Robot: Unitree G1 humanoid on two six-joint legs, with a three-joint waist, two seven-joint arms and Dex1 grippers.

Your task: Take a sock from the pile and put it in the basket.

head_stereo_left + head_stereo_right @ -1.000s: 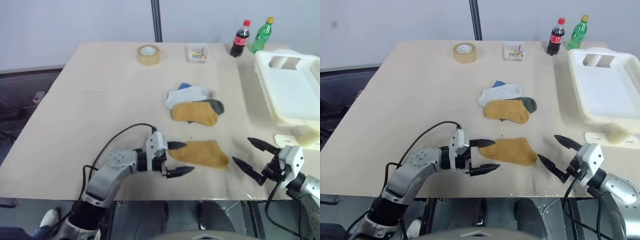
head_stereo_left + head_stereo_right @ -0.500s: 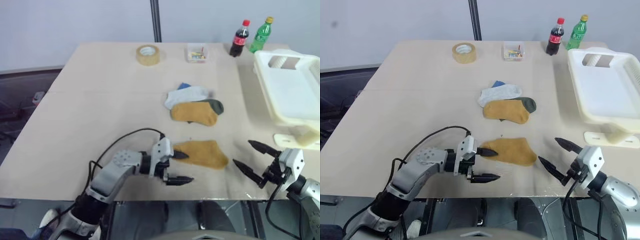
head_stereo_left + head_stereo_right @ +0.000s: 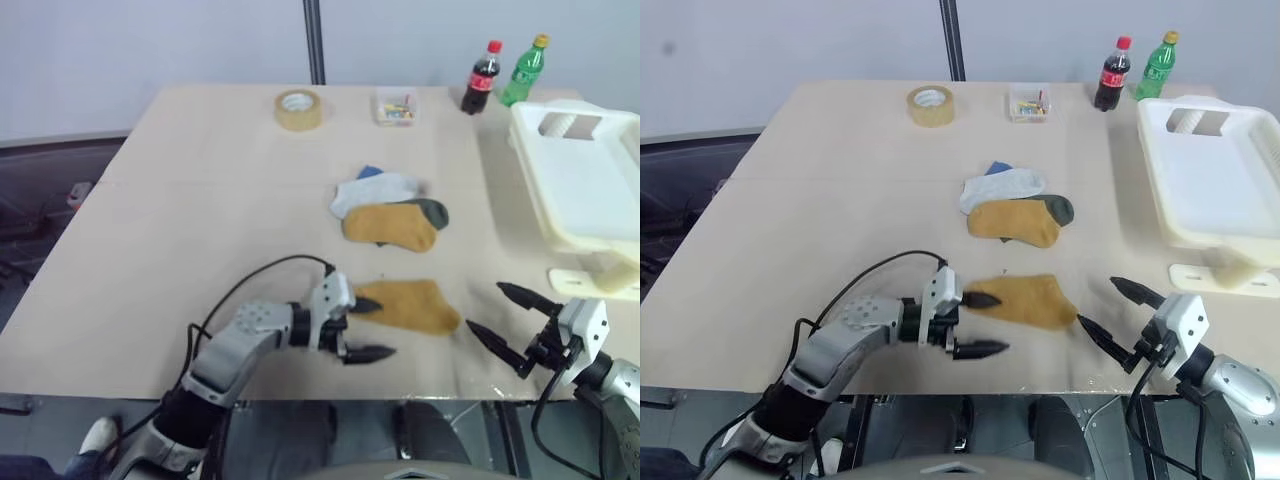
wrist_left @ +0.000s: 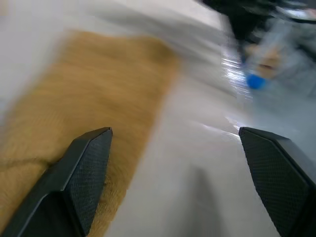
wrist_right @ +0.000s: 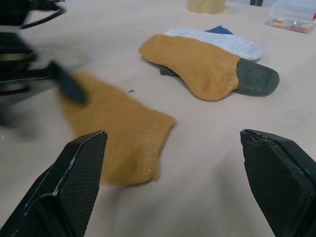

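A lone mustard-yellow sock (image 3: 410, 304) lies flat on the worktop (image 3: 200, 210), apart from the pile (image 3: 390, 210) further back; the left gripper (image 3: 366, 329) has its fingers spread wide, empty, the far finger (image 3: 366, 306) over the sock's toe end, the near one on bare worktop; the right gripper (image 3: 505, 318) hangs wide open, empty, just beside the sock's cuff; the basket (image 3: 585, 190) stands at the right edge.

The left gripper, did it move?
Yes. The left gripper, jaws open, slid right along the table's near edge, and now straddles the lone yellow sock's end.
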